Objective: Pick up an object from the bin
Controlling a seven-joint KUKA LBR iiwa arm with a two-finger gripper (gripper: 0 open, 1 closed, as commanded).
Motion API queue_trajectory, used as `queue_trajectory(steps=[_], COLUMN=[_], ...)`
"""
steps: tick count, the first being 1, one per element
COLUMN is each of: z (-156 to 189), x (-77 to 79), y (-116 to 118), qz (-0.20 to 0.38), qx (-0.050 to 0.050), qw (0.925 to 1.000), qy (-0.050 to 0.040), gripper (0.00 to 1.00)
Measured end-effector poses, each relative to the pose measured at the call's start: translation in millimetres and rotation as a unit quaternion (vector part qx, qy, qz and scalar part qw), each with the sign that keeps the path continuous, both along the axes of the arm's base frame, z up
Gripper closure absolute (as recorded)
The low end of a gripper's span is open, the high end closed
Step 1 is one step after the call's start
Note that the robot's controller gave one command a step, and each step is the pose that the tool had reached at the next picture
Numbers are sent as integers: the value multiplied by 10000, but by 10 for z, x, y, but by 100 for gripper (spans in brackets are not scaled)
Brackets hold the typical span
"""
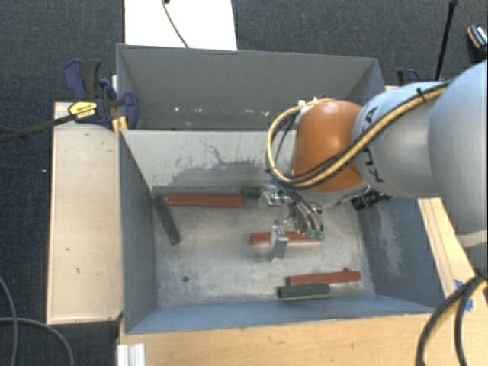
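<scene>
My gripper [278, 244] hangs low near the middle of the bin floor, directly over a short red stick [261, 238] that lies flat and runs left to right. That stick's right part carries a green end [315, 235] and passes under the gripper body. Whether the gripper touches the stick cannot be made out. A red stick [325, 278] and a dark green stick [303, 290] lie side by side at the front right, apart from the gripper.
A long red stick [203, 200] with a dark end lies along the back of the floor. A dark green stick [166, 219] leans by the left wall. The arm's orange cover and cables hang over the bin's right half.
</scene>
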State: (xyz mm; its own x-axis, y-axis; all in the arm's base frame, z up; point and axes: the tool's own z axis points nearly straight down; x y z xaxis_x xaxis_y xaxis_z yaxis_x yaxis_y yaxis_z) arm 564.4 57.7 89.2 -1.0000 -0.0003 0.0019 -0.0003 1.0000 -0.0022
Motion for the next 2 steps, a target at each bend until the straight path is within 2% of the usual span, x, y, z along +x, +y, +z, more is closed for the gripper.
queue_trajectory(steps=[1,2], z=[-198,-183], x=[-95,-86], y=[-178,-165], qz=[118,111], qx=[10,15], qw=[9999,9999], qy=[0,-15], gripper=[0,100])
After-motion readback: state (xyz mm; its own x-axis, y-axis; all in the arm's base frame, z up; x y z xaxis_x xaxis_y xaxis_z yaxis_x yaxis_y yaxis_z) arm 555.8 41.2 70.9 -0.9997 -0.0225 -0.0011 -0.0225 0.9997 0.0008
